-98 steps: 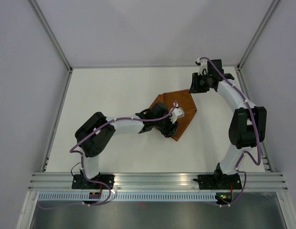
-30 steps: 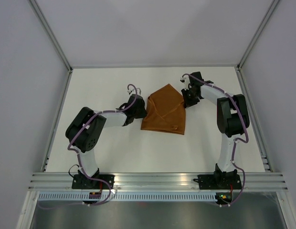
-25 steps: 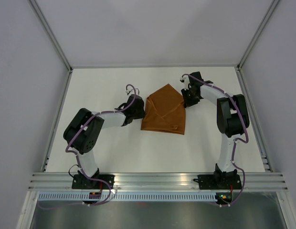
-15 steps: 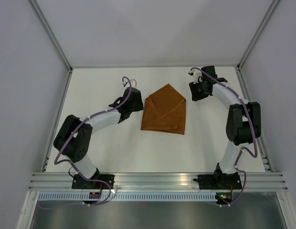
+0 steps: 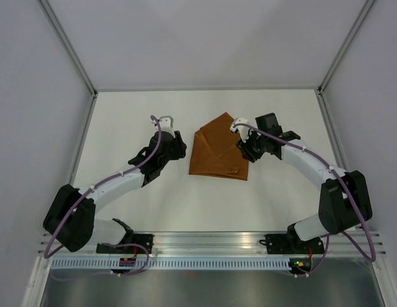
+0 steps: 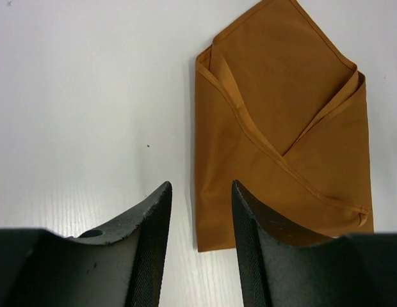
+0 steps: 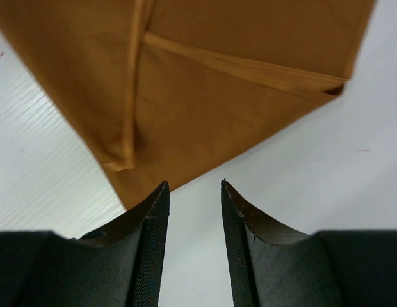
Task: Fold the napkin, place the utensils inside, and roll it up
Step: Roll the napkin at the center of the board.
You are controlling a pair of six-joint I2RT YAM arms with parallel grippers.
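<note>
Table (image 5: 141,192): white, matte, flat beneath the left gripper (image 6: 200,192) and the right gripper (image 7: 194,185).
Speck (image 6: 148,145): tiny dark mark on the table, ahead-left of the left gripper.
Wall panels (image 5: 198,38): pale grey, beyond both grippers.
Rail (image 5: 211,242): slotted aluminium, behind both grippers.

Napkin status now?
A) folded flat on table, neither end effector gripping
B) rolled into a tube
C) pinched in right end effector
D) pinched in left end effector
A: the napkin lies flat on the table in an envelope-like fold, while the left end effector and right end effector are both open with nothing between their fingers.
</note>
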